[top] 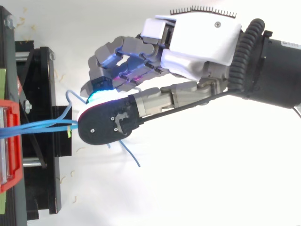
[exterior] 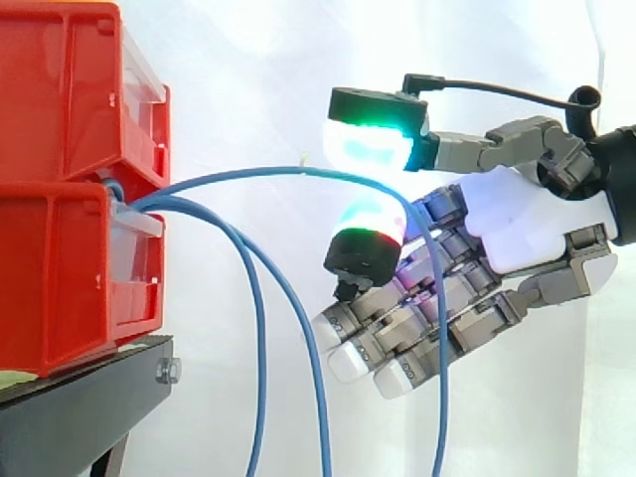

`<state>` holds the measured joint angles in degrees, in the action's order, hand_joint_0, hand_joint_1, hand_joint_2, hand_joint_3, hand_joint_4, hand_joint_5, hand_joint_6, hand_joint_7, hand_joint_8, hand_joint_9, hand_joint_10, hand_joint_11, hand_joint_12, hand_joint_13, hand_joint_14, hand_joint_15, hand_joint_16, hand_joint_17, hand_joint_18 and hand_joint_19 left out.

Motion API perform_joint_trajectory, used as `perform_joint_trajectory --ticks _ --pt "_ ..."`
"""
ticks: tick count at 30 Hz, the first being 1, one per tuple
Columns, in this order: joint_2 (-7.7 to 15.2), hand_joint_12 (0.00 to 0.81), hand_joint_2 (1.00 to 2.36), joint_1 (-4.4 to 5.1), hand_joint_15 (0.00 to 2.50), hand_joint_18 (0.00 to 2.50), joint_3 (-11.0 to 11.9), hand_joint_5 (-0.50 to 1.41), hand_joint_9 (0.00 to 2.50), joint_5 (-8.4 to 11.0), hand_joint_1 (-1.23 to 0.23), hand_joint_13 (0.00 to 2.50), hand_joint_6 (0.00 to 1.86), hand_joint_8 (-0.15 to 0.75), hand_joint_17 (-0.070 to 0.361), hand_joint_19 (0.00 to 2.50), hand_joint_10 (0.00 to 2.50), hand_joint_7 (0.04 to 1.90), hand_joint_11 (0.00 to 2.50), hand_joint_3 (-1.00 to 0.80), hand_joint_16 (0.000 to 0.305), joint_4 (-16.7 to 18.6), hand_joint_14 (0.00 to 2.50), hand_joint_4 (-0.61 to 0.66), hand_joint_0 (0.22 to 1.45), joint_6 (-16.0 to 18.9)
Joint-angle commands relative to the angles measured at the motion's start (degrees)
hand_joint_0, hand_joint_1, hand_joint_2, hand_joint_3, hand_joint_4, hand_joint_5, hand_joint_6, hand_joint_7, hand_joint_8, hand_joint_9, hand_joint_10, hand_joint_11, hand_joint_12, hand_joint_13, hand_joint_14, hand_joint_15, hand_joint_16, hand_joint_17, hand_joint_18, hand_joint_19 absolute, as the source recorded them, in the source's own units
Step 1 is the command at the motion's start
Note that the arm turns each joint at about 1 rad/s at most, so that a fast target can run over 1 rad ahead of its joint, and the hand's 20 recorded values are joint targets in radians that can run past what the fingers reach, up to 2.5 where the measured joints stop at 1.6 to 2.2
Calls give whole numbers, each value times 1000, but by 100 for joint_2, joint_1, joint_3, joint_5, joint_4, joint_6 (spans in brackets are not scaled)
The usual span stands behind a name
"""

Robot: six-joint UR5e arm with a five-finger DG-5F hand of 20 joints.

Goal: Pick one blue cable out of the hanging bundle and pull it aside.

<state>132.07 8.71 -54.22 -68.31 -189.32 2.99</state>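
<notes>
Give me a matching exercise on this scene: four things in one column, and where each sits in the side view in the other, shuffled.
1. red bins
2. black stand
3. raised blue cable
4. hand

A. comes in from the right
B. stacked at the left
C. under the bins
D. arches from the bins to between the fingers

Pairs: 1-B, 2-C, 3-D, 4-A
</notes>
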Motion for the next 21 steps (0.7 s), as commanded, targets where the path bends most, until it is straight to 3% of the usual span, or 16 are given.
perform_joint_trajectory --ticks 1,10,16,21 --pt "3 414 1000 8 349 399 0 -167 651 2 -585 582 877 295 134 435 6 1292 240 -500 60 0 12 223 505 0" --pt "-6 407 1000 8 355 389 0 -168 644 2 -656 579 867 287 130 441 6 1338 228 -500 58 0 13 231 537 0" --pt "3 398 1018 26 356 373 8 -178 631 89 -694 569 871 280 128 445 7 1378 247 -198 57 9 15 219 559 114" --pt "3 395 1014 34 358 365 8 -189 623 230 -695 561 874 279 127 449 7 1360 251 -272 57 53 13 218 567 299"
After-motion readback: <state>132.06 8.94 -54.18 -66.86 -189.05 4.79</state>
